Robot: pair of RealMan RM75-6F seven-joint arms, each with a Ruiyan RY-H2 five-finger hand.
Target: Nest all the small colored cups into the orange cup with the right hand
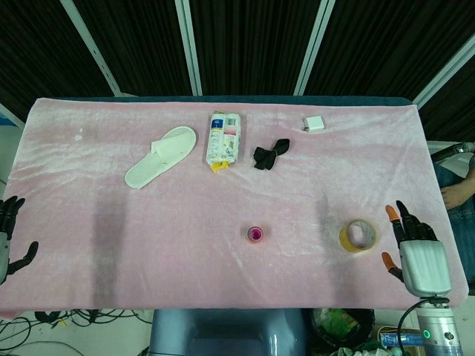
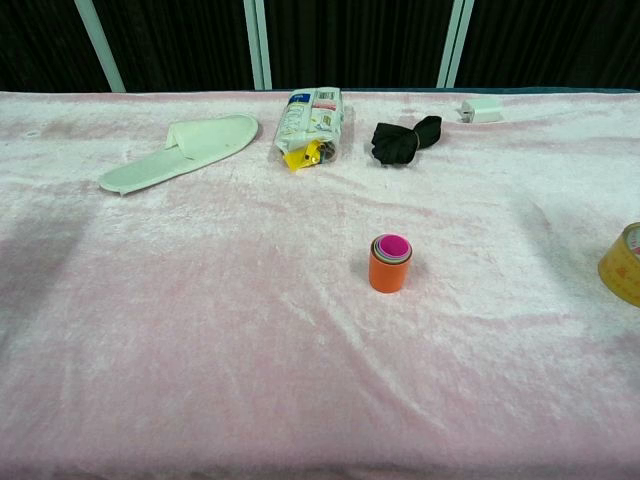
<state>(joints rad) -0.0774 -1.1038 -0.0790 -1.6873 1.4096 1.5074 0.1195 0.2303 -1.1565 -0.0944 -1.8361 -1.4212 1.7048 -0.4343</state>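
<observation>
Honestly there's nothing here I can actually read. The only thing with printing on it is the snack packet (image 2: 311, 122) lying at the far side of the table (image 2: 200, 330), and you can see white, blue and red patches plus a yellow bit at its near end, but the lettering is way too small and blurry to make out in either view. The small white box (image 1: 314, 123) near the far edge looks plain, and the tape roll (image 1: 358, 235) shows no marking I can tell.
</observation>
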